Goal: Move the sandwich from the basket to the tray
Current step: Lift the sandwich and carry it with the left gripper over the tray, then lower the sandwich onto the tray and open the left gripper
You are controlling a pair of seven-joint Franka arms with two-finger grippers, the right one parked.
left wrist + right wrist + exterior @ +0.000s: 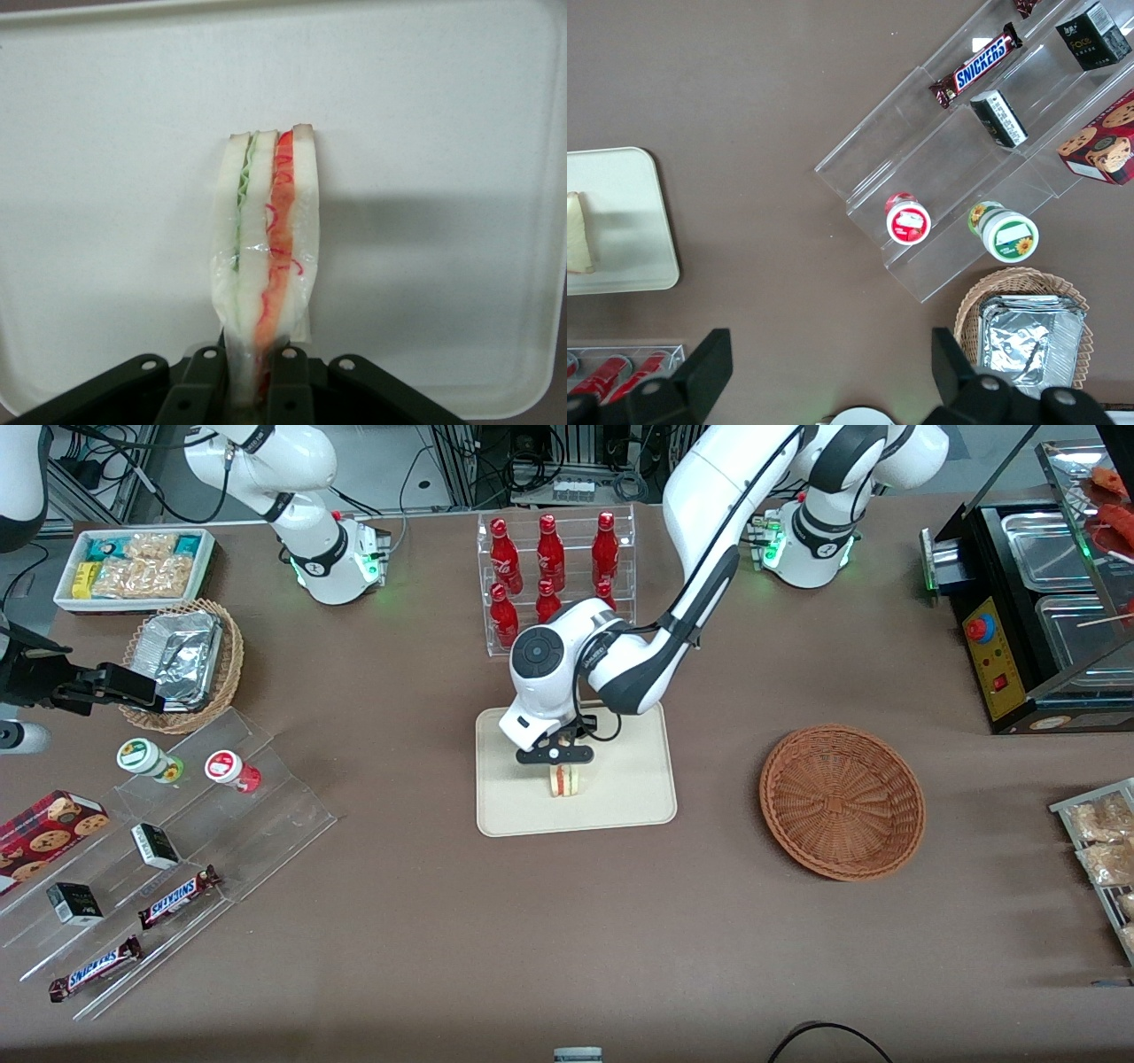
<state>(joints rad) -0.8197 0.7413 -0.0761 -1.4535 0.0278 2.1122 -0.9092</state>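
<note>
Claw (555, 759) pinches the sandwich (266, 257) over the tray (620, 802); only the front view shows the basket (842, 802), vacant.

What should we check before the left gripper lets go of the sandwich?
1. Triangular wedge sandwich over the flat cream-beige tray: ok.
2. Left gripper shut on sandwich: ok, fingers pinch its wrapped end.
3. Sandwich resting on tray surface: cannot tell.
4. Sandwich well inside the tray rim: ok.
5. Round reddish-brown wicker basket empty: ok.
6. Landing spot free of other items: ok.
</note>
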